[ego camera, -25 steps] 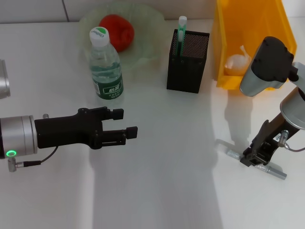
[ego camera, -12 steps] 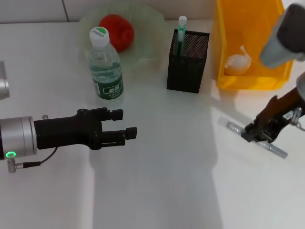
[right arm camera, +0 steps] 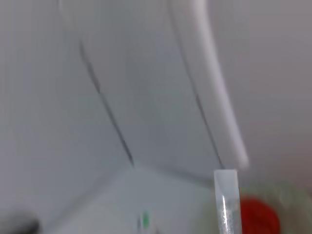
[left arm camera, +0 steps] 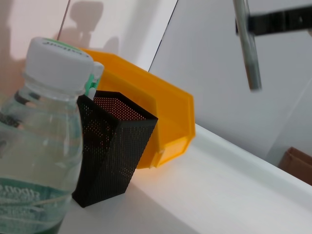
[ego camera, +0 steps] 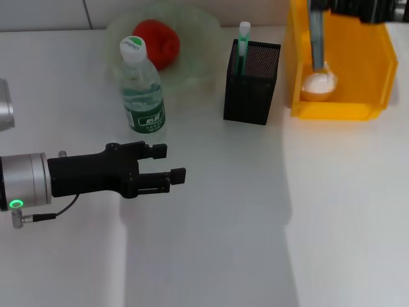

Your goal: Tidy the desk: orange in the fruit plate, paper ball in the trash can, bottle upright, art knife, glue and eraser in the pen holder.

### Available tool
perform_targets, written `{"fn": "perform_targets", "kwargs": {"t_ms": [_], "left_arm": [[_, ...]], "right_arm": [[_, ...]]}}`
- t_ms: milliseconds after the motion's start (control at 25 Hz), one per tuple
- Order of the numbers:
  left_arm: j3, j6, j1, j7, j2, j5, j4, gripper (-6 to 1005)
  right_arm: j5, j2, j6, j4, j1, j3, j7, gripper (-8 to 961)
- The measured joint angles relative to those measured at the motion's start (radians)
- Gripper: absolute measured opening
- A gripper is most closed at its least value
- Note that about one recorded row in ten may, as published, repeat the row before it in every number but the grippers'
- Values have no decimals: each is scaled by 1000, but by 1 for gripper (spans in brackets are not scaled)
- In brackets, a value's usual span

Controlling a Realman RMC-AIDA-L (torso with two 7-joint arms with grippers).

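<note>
My right gripper [ego camera: 337, 6] is high at the back right, above the yellow trash can [ego camera: 358, 109], shut on the silver art knife [ego camera: 316, 38], which hangs blade-end down. The left wrist view shows the same knife [left arm camera: 246, 46] held by the black gripper [left arm camera: 254, 23]. The paper ball [ego camera: 317, 83] lies in the can. The orange [ego camera: 157, 41] sits in the green fruit plate [ego camera: 198, 32]. The bottle [ego camera: 142, 86] stands upright. A green-white glue stick [ego camera: 243, 37] stands in the black mesh pen holder [ego camera: 251, 86]. My left gripper [ego camera: 169, 163] hovers open in front of the bottle. The eraser is out of view.
The pen holder stands between the fruit plate and the trash can, close to the can's left wall. The white desk [ego camera: 255, 243] stretches out in front of them. A silver arm segment [ego camera: 5, 105] shows at the left edge.
The right gripper has lifted the art knife off the desk at the front right and carried it up and back over the trash can. The left arm has not moved.
</note>
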Motion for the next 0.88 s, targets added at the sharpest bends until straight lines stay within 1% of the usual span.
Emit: {"fn": "perform_targets", "kwargs": {"t_ms": [40,80,160,200,240,280,320,400,440,480,560,600,640,880], "left_arm": [[0,0,-1,0,-1,0,3,782],[0,0,-1,0,-1,0,3,782],[0,0,-1,-1,-1,0,4,782],[0,0,-1,-1,-1,-1,4,782],[0,0,-1,-1,-1,-1,4,782],[0,0,-2,-1,-2,-1,4,782],[0,0,-2,-1,-2,-1,4,782],[0,0,-2,-1,-2,-2,3,782],[0,2,-2,-1,-2,-4,4,782],[0,6,-2,-1,-2,-6,4,782],[0,7,-2,-1,-2,-7,4,782],[0,7,-2,-1,-2,-7,4,782],[0,7,-2,-1,-2,-7,4,782],[0,9,-1,-1,-2,-8,5,782]], "right_arm": [[123,-11,49,154,19,23,-67,133],[123,-11,49,154,19,23,-67,133],[214,-25,99,308,46,35,-137,133],[246,-29,127,373,61,36,-171,133],[292,-29,179,477,89,38,-228,132],[292,-29,179,477,89,38,-228,132],[305,-26,215,516,102,39,-256,132],[314,-13,291,572,126,35,-305,132],[313,-2,362,603,144,29,-336,131],[309,2,398,619,153,22,-348,131],[303,3,455,649,172,-2,-357,144],[303,3,455,649,172,-2,-357,150],[301,0,485,671,186,-34,-359,157],[296,-6,495,682,196,-96,-361,195]]}}
